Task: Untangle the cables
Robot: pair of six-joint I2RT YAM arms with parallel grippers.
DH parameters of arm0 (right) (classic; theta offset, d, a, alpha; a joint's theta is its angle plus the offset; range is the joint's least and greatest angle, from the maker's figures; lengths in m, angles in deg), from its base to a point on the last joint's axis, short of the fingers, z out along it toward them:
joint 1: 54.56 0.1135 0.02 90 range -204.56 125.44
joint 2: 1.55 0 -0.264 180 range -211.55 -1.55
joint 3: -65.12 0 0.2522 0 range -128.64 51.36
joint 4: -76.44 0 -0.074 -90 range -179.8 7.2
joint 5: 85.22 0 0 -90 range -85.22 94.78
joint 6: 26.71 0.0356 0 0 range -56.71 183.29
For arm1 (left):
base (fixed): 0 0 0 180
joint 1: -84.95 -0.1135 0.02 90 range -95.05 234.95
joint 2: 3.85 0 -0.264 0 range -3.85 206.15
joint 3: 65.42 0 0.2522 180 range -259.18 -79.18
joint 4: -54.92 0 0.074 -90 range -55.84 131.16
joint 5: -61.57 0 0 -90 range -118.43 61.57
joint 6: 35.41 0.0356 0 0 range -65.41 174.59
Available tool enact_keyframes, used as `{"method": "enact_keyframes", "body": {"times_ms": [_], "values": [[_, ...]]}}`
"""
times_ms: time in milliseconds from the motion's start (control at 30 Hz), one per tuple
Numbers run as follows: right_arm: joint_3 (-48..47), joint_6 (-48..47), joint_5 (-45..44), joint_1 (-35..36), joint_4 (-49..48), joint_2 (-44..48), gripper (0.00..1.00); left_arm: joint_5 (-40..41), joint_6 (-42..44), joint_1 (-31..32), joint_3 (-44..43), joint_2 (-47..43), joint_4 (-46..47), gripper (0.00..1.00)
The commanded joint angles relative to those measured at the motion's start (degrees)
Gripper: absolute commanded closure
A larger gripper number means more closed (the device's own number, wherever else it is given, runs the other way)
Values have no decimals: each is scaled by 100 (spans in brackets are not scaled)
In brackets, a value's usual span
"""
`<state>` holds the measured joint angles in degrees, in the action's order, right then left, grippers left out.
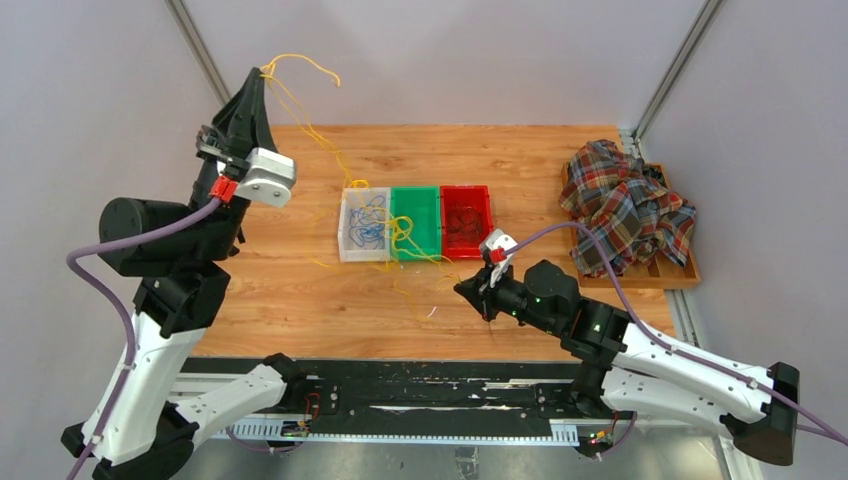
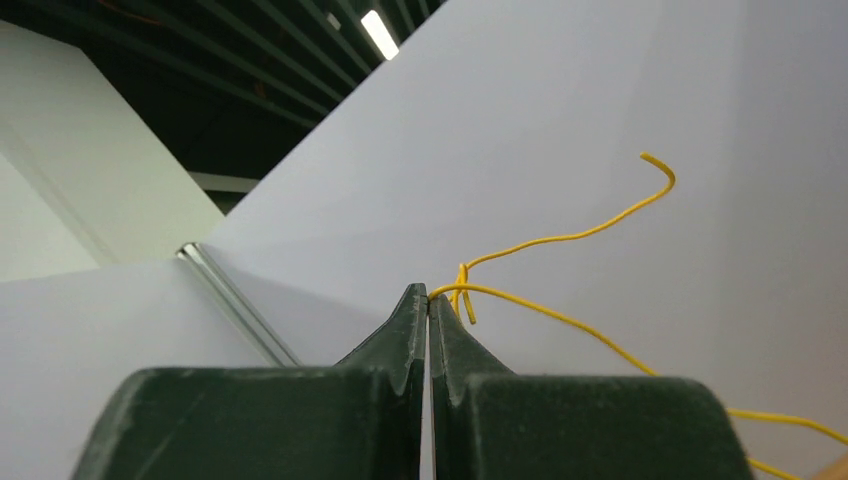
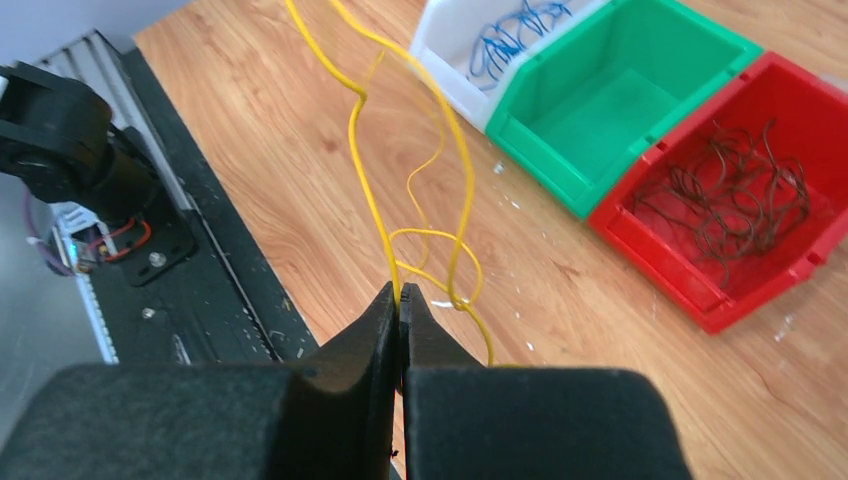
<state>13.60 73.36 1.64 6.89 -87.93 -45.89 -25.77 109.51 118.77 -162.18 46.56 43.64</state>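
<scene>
My left gripper is raised high at the back left, shut on a yellow cable. In the left wrist view the yellow cable leaves the closed tips of the left gripper, with one free end curling upward. The strands run down over the bins to my right gripper, low over the table. In the right wrist view the right gripper is shut on a yellow cable that loops beside its tips. Blue cables lie in the white bin. Dark cables lie in the red bin.
A green bin stands between the white and red bins, with yellow strands draped over it. A plaid cloth is heaped on a wooden tray at the right edge. Grey walls close in the back and sides.
</scene>
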Motion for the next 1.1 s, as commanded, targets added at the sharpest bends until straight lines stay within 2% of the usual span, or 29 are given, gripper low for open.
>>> {"method": "enact_keyframes", "body": {"times_ms": [0, 300, 533, 700, 967, 1067], "values": [[169, -21, -531, -71, 415, -41, 99, 119, 348, -34, -603, 208, 587, 100], [-48, 337, -1647, -104, 1263, -729, 99, 15, 725, -34, -1807, 844, 683, 99], [0, 554, -1995, -195, 1782, -921, 99, 123, 1254, -34, -2611, 1295, 851, 99], [-105, 745, -2051, -440, 2401, -1263, 99, 63, 1445, -34, -2987, 1529, 1189, 99], [-147, 1083, -2110, -608, 2776, -1446, 99, 76, 1683, -34, -3881, 2063, 1511, 99], [-6, 1313, -2057, -691, 2950, -1203, 99, 190, 1961, -34, -4664, 2472, 1467, 99]]}}
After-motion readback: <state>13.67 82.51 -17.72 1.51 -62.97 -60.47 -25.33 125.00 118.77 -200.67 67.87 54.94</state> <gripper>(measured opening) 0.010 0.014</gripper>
